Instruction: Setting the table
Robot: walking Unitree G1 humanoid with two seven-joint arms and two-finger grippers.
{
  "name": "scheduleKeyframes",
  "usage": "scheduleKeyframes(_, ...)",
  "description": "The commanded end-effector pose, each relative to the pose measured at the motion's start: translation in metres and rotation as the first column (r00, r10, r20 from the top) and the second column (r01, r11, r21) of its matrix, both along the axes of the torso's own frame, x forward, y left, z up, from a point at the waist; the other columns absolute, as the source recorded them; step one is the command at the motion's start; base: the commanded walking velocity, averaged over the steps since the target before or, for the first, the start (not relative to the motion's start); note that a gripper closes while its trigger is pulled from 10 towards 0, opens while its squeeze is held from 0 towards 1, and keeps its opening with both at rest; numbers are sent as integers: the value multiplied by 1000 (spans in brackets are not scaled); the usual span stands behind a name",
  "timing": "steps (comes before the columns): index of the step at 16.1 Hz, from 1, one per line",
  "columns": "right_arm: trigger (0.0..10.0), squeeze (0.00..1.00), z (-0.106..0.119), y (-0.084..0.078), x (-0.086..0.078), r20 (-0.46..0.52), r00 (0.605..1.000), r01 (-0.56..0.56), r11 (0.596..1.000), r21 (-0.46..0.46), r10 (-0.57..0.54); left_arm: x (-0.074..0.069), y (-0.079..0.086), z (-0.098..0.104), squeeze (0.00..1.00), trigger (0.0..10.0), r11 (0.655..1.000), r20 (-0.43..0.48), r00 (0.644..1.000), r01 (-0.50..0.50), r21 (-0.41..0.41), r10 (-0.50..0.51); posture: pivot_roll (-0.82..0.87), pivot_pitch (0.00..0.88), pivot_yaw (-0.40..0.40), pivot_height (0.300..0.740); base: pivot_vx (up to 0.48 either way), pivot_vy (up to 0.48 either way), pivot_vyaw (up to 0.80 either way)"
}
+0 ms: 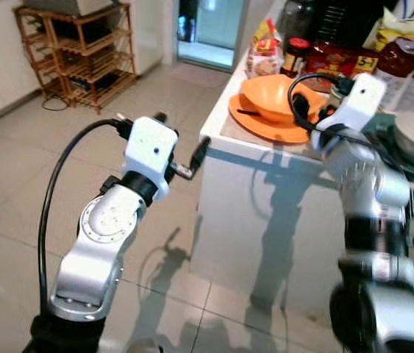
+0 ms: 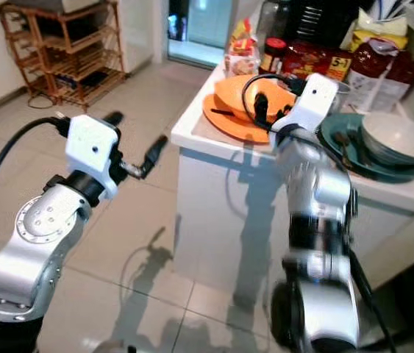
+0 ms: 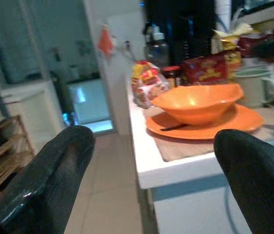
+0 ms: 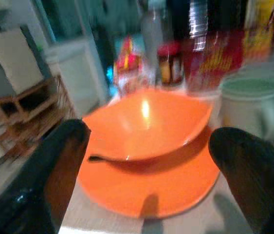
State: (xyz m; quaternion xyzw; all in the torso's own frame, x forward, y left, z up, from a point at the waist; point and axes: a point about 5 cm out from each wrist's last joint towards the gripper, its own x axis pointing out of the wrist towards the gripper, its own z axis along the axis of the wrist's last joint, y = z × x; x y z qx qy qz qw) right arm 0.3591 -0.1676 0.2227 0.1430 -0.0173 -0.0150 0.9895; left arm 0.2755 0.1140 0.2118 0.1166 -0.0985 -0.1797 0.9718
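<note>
Grippers facing the orange dishes

Fingers of the right gripper (image 4: 146,146) are standing wide apart, holding nothing, just before the orange bowl (image 4: 146,124). The bowl is sitting on an orange plate (image 1: 280,126) at the corner of the white counter (image 1: 225,143). The left gripper (image 3: 151,165), likewise spread and empty, is hovering beside the counter over the tiled floor (image 1: 15,176).

A white counter (image 1: 225,173) is standing on the tiled floor, bearing a round orange plate (image 1: 265,125) near its corner, jars and red food packets (image 1: 339,55) crowding behind it, and a dark green plate (image 2: 339,140) sitting further along.
</note>
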Motion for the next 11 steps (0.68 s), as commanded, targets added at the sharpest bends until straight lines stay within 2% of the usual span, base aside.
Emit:
scheduleKeyframes(1,10000,0,16,2,-10,123,992,-18,998,-62,26,4,3,-3,0,10000,999,-4,999,-54,2,54,90,0,-96,740,0,0,0)
scheduleKeyframes(2,10000,0,12,10,-25,162,984,-65,994,-90,80,6,8,-7,0,10000,996,-34,996,-87,-13,86,84,0,-91,740,0,0,0)
scheduleKeyframes(3,10000,0,3,10,-33,152,985,-65,994,-87,78,8,9,-7,0,10000,996,-34,995,-90,-30,89,81,0,-87,740,0,0,0)
scheduleKeyframes(5,10000,0,-6,10,-36,115,992,-49,996,-77,58,11,8,-3,0,10000,996,-20,997,-78,-33,78,72,0,-72,740,0,0,0)
scheduleKeyframes(7,10000,0,-7,14,-37,116,991,-61,994,-86,71,14,9,-2,0,10000,996,-13,996,-84,-39,83,64,0,-63,740,304,0,0)
scheduleKeyframes(9,10000,0,-8,24,-41,111,983,-133,985,-106,145,16,11,-2,0,10000,995,-10,995,-95,-44,94,61,0,-61,740,339,0,-666)
scheduleKeyframes(11,10000,0,-12,28,-42,94,981,-160,981,-111,170,16,13,-2,0,10000,993,-11,994,-105,-45,105,65,0,-69,740,351,0,-731)
